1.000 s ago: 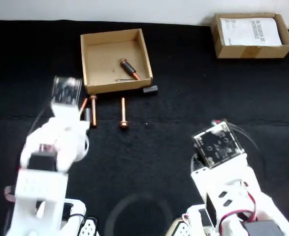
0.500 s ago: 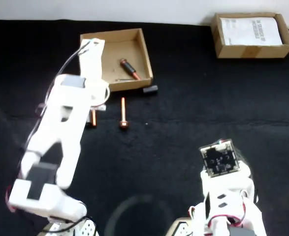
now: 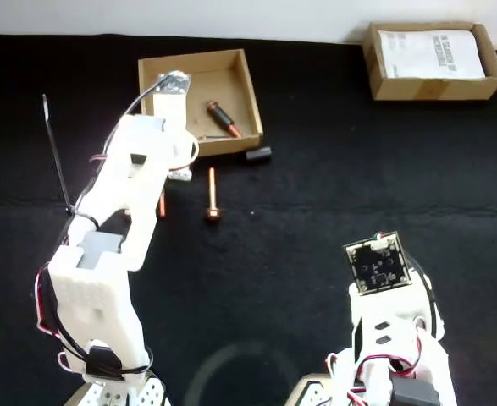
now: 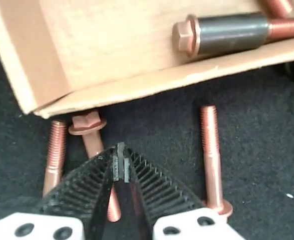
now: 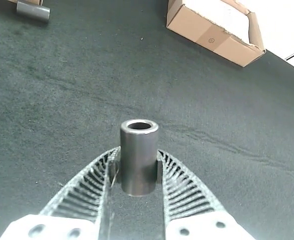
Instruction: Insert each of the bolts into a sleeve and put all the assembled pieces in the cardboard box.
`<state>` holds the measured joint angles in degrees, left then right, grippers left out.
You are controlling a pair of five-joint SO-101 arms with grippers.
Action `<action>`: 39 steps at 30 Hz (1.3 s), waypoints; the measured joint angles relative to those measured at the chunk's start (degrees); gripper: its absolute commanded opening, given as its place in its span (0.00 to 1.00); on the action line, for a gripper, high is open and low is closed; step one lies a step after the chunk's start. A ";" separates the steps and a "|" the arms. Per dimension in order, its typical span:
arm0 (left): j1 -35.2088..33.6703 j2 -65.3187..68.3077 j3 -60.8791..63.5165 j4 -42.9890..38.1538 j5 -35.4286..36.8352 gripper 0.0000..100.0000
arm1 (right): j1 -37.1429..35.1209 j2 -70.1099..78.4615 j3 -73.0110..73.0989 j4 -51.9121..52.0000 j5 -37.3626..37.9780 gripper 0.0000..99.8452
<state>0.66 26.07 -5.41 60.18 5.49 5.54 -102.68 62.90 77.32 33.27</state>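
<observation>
Left arm is stretched far out across the table [image 3: 333,186], and its left hand [image 4: 120,161] hangs just outside the front wall of the cardboard box [image 4: 152,82], fingertips pressed together with nothing between them. Right under those closed tips lies a copper bolt [image 4: 90,131], its flanged head almost at the box wall and its shank running back beneath the hand. A second bolt [image 4: 54,152] lies just beside it, close to parallel. A third bolt [image 4: 211,155] sits apart on the other side, head pointing away from the box. All three are flat on the black cloth. Inside the box, one assembled piece [image 4: 226,34] is already down near the front wall, a bolt head poking from its dark tube. Over to the right arm: it sits at the near edge of the table, well apart from the bolts, and the right hand [image 5: 138,155] is pinching a sleeve [image 5: 139,150] upright between both fingers, open bore toward the camera. A loose sleeve [image 3: 258,154] lies on the table just off the box's front corner. A second carton [image 3: 430,59] with a printed sheet in it sits at the far right corner.
</observation>
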 measured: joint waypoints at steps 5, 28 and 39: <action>-1.32 -0.09 -3.25 6.68 0.00 0.02 | -0.09 0.00 0.00 0.00 0.00 0.01; -0.79 -1.05 -9.93 16.62 5.01 0.18 | -0.09 0.00 0.00 0.00 0.00 0.01; -1.49 4.31 -10.46 16.26 5.10 0.18 | -0.09 0.00 0.35 0.00 0.00 0.01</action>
<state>-0.84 30.37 -15.87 76.44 10.59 5.45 -102.68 63.25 77.32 33.27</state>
